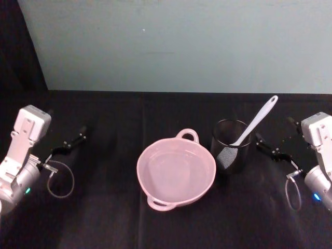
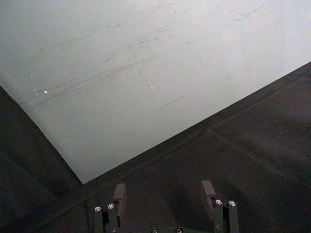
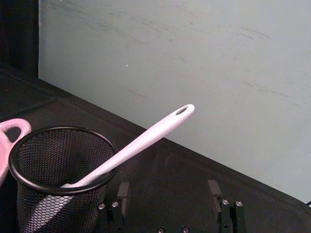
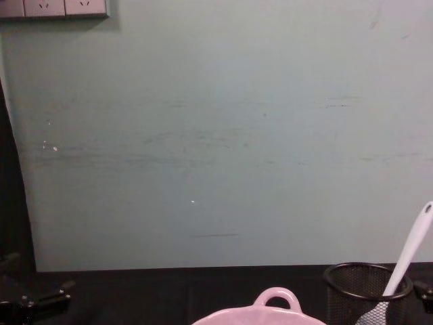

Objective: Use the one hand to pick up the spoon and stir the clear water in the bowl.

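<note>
The white spoon stands tilted in a black wire-mesh cup, blade down, its handle leaning up and to the right. Left of the cup sits the pale pink bowl, holding clear water. My right gripper hovers open just right of the cup, empty. In the right wrist view the spoon leans out of the cup ahead of the open right gripper. My left gripper is open at the far left, well away from the bowl. The chest view catches the spoon and the bowl's loop handle.
A black cloth covers the table. A pale green wall panel stands along the back edge. Grey cable loops hang by both wrists. The left wrist view has the open left gripper over bare cloth, facing the panel.
</note>
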### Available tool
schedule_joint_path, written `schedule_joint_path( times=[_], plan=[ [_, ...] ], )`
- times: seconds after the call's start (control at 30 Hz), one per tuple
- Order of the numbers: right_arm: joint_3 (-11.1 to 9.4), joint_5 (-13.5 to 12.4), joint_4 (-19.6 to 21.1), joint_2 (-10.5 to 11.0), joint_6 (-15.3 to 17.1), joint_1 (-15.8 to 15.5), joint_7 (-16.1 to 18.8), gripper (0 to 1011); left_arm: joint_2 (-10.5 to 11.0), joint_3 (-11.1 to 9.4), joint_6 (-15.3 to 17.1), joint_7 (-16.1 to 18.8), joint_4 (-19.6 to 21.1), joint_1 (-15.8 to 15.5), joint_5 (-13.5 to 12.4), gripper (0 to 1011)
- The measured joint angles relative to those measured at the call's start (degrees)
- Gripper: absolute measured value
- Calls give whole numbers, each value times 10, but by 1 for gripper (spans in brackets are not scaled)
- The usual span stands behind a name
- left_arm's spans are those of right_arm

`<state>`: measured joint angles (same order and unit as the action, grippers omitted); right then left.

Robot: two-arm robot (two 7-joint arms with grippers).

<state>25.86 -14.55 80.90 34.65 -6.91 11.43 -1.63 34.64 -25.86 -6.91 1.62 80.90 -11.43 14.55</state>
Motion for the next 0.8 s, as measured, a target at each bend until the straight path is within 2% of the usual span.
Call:
schedule_joint_path(
  times=[0.8],
  plan=[
    [0, 0, 0, 0, 0, 0, 0, 1003, 0, 0, 0, 0, 0, 0, 0, 1005]
  ],
)
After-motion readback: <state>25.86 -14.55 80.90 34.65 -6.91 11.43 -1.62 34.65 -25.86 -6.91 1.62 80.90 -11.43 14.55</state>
